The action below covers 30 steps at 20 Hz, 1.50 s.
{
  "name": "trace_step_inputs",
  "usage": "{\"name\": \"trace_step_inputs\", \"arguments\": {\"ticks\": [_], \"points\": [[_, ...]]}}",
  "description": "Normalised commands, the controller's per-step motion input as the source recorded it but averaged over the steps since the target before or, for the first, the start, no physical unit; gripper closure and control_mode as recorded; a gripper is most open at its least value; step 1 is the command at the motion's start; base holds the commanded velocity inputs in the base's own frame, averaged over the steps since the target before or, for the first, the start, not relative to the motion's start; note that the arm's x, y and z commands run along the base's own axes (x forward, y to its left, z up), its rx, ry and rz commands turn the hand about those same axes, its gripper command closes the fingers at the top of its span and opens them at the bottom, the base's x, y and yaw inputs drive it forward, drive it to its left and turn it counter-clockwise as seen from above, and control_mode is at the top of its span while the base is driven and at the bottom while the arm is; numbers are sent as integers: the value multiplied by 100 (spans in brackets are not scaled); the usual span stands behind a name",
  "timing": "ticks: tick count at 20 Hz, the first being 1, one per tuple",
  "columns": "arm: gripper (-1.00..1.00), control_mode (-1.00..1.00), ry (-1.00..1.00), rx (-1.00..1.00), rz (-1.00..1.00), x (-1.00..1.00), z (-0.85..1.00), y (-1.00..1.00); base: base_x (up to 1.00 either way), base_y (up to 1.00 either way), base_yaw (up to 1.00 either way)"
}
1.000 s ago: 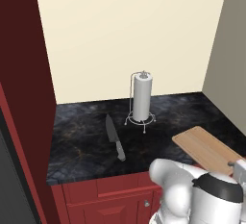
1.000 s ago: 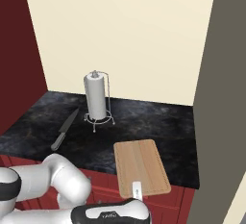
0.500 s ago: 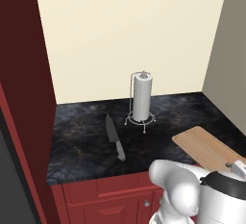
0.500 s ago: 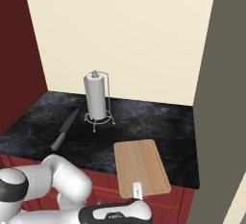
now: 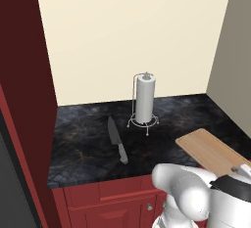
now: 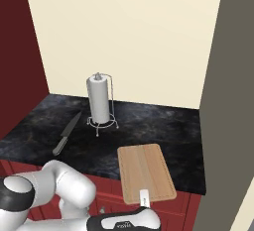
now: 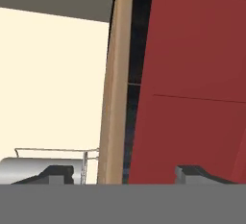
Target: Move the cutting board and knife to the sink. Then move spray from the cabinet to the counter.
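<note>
Black stone counter (image 5: 88, 144) with faint golden veining is filling a corner between cream walls, above red drawer fronts. Nothing of the task looks done yet: both pieces are lying on the slab, no sink is showing, and the spray is not yet fetched.

Going left to right, a dark red cabinet side (image 5: 24, 75) is standing tall. Next, the knife (image 5: 116, 140) is lying flat, dark pointed blade, paler handle. A white paper-towel roll (image 5: 145, 99) is standing upright on a wire stand behind it. Farther right, the cutting board (image 6: 145, 171), a plain tan wooden rectangle, is overhanging the counter's front edge.

I am holding my gripper (image 7: 125, 172) at that near edge, its jaws standing wide on either side of the board's thickness; whether the fingers (image 7: 57, 174) are touching wood yet, I cannot tell.
</note>
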Motion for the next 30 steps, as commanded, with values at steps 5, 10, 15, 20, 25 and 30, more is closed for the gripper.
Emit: {"name": "trace_step_inputs", "arguments": {"ticks": [5,10,15,20,25,30], "points": [[100,-100,0,0,0,3,0,0,0,0,0],[100,-100,0,0,0,7,0,0,0,0,0],[100,-100,0,0,0,1,0,0,0,0,0],[100,-100,-5,0,0,-24,9,0,0,0,0],[100,-100,-19,0,1,-54,93,-5,0,0,0],[100,-100,-29,-5,8,-40,100,0,0,0,0]]}}
